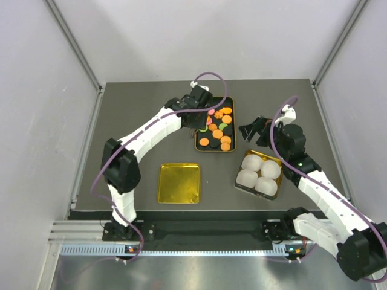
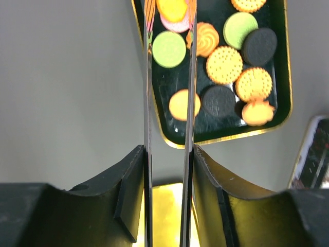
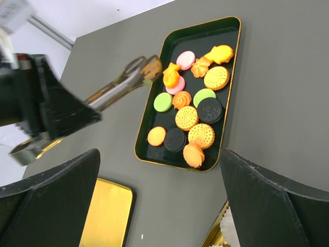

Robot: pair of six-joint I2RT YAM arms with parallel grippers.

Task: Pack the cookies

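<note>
Left jaws are closed narrowly on a pair of metal tongs [image 2: 147, 128]; right jaws are spread wide and hold nothing. Left wrist view: the two thin tong blades run upward over a black gold-rimmed tray [image 2: 280, 77] on the grey desk [image 2: 67, 77], where the cookies [image 2: 224, 64] lie in orange, green, pink and black. The blade tips reach the top edge of the view beside orange and pink ones. Right wrist view: the tong tips are open in the air beside an orange cookie [image 3: 171, 74] near the tray's far end, pinching nothing yet, so the step looks like picking one cookie. An empty gold tray [image 3: 105, 213] lies nearer. Top view: four white paper cups [image 1: 252, 163] sit to the right of the cookie tray, the gold tray to the left and nearer. Next, the tongs likely need lowering to a cookie and squeezing shut on it. The open right jaws hover between tray and cups and could block that path.
</note>
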